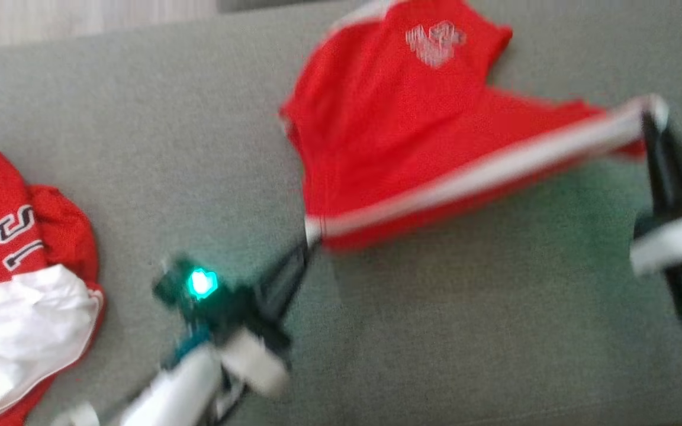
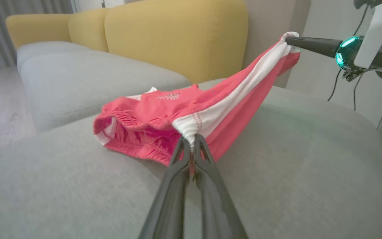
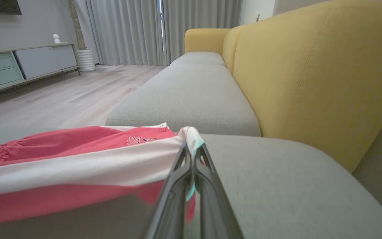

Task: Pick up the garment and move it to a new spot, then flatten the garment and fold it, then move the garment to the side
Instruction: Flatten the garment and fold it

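Garment [image 1: 400, 130] taut btw L gripper [image 1: 312, 235], R gripper [image 1: 649, 118] (both pinching stripe).

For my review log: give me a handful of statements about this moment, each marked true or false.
1. Both the left pincer and the right pincer are shut on the red shorts. True.
2. The shorts lie fully flat on the grey cushion. False: their white-striped edge is stretched between the two pincers and raised, while the far part rests on the cushion.
3. A second garment, red and white, lies on the cushion to the robot's left. True.
4. The sofa's backrest is blue. False: it is yellow.
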